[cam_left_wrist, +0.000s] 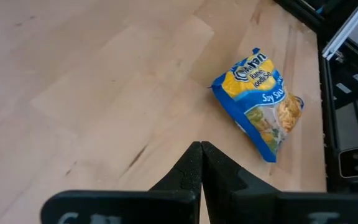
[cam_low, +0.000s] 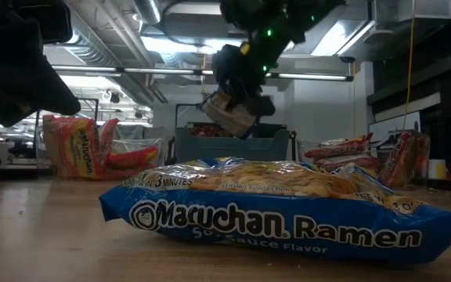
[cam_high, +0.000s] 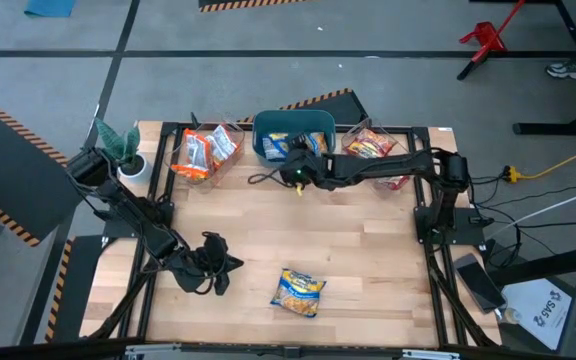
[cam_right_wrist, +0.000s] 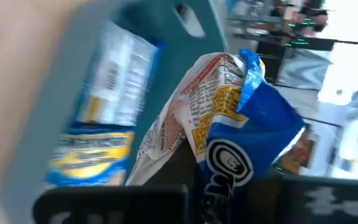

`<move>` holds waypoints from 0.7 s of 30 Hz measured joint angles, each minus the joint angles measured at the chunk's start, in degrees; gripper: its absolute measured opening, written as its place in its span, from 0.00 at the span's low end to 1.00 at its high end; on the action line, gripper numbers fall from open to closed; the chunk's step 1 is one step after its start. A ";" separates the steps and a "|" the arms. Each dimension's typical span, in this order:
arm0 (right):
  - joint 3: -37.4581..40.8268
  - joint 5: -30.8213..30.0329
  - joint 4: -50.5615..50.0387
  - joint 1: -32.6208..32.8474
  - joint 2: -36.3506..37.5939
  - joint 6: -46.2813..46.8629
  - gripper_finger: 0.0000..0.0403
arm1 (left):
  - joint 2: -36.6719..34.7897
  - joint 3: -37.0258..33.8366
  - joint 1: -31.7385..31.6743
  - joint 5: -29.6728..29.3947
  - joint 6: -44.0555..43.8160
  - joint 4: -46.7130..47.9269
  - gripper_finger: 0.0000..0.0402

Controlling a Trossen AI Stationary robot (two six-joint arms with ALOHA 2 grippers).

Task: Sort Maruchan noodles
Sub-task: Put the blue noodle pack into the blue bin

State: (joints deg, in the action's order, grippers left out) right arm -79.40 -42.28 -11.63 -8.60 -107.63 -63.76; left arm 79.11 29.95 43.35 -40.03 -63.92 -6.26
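A blue Maruchan noodle packet (cam_high: pixel 298 292) lies flat on the wooden table near its front edge, large in the low view's foreground (cam_low: pixel 288 211). My left gripper (cam_high: pixel 218 268) hovers shut to the packet's left, touching nothing, its fingertips (cam_left_wrist: pixel 201 155) pointing toward the packet (cam_left_wrist: pixel 260 102). My right gripper (cam_high: pixel 294 177) is at the near wall of the teal bin (cam_high: pixel 318 122), shut on another blue packet (cam_low: pixel 229 113). More blue packets (cam_right_wrist: pixel 104 124) lie inside the bin. My right gripper pinches the crumpled blue and white packet between its two fingers at one end (cam_right_wrist: pixel 222 168). The arm reaches in from the table's right, slanting down. The packet is lifted clear, hanging tilted under the gripper (cam_low: pixel 237 78) above the bin (cam_low: pixel 233 145).
A clear container (cam_high: pixel 206 150) with orange packets stands left of the bin, another (cam_high: pixel 373 145) with red packets to its right. A white cup with a green plant (cam_high: pixel 128 160) sits at the far left corner. Bare wood lies between the arms.
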 joint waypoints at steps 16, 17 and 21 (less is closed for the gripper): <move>3.46 7.26 15.08 -5.97 -4.47 -8.73 0.07 | 0.00 0.02 -0.11 -4.03 0.00 3.04 0.00; 3.36 6.54 15.08 -6.38 -5.16 -8.94 0.07 | 0.00 0.02 -0.11 -4.03 0.00 3.04 0.00; 2.03 5.07 14.83 -7.83 -8.40 -11.05 0.08 | 0.00 0.02 -0.28 -4.22 0.00 3.28 0.00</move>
State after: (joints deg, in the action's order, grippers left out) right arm -77.37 -37.21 3.20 -16.43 -116.03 -74.81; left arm 79.11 29.98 43.07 -44.25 -63.92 -2.98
